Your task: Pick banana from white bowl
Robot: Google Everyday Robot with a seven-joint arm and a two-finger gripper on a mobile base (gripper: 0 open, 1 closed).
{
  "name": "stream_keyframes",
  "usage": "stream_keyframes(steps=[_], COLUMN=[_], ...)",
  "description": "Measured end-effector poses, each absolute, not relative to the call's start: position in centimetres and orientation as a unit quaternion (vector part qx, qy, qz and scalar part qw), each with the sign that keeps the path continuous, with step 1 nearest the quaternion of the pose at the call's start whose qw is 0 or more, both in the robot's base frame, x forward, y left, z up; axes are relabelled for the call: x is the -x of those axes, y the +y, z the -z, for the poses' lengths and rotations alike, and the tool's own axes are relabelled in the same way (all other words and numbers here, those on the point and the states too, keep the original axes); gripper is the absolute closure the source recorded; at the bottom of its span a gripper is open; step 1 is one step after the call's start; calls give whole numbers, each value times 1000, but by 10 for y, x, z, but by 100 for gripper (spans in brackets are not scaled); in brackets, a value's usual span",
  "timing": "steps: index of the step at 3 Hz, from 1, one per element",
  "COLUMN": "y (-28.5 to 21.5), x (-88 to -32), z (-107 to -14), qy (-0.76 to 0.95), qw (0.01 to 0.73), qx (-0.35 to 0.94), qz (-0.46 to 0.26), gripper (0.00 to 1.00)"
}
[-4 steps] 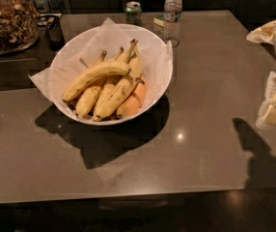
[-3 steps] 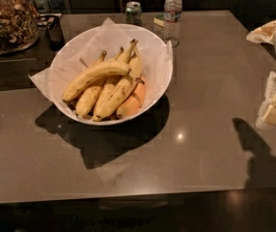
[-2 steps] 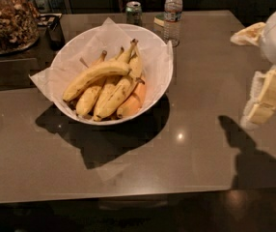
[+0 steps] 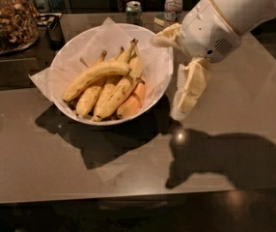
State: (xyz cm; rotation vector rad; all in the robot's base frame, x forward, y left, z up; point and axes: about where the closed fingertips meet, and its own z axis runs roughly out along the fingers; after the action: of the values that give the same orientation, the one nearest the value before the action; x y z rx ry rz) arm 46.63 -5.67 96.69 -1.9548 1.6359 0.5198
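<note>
The banana (image 4: 95, 75) is the longest pale-yellow one. It lies on top of a few shorter bananas and an orange-tinted fruit (image 4: 134, 100) in the white bowl (image 4: 64, 57), which is lined with crinkled white paper. My gripper (image 4: 166, 79) hangs just right of the bowl's right rim, above the table. It is open and empty. One finger (image 4: 164, 37) points left over the rim and the other finger (image 4: 190, 88) points down. The white arm comes in from the upper right.
A glass jar of nuts (image 4: 7, 18) stands at the back left with a small dark cup (image 4: 55, 31) beside it. A soda can (image 4: 134, 11) and a water bottle (image 4: 173, 4) stand behind the bowl. The brown table's front edge (image 4: 128, 197) runs along the bottom.
My arm has swung left from the right edge of the table to the bowl's right rim. The bowl and bananas have not moved.
</note>
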Motion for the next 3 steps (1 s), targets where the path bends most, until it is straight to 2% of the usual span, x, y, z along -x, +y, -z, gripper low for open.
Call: stream_keyframes(steps=[2,3], y=[-55,-28], x=[-466,-477], z=[-974,-981], qy=[611,585], qw=[280,286], qx=[716,735], qz=[-187,-188], gripper=[0,0])
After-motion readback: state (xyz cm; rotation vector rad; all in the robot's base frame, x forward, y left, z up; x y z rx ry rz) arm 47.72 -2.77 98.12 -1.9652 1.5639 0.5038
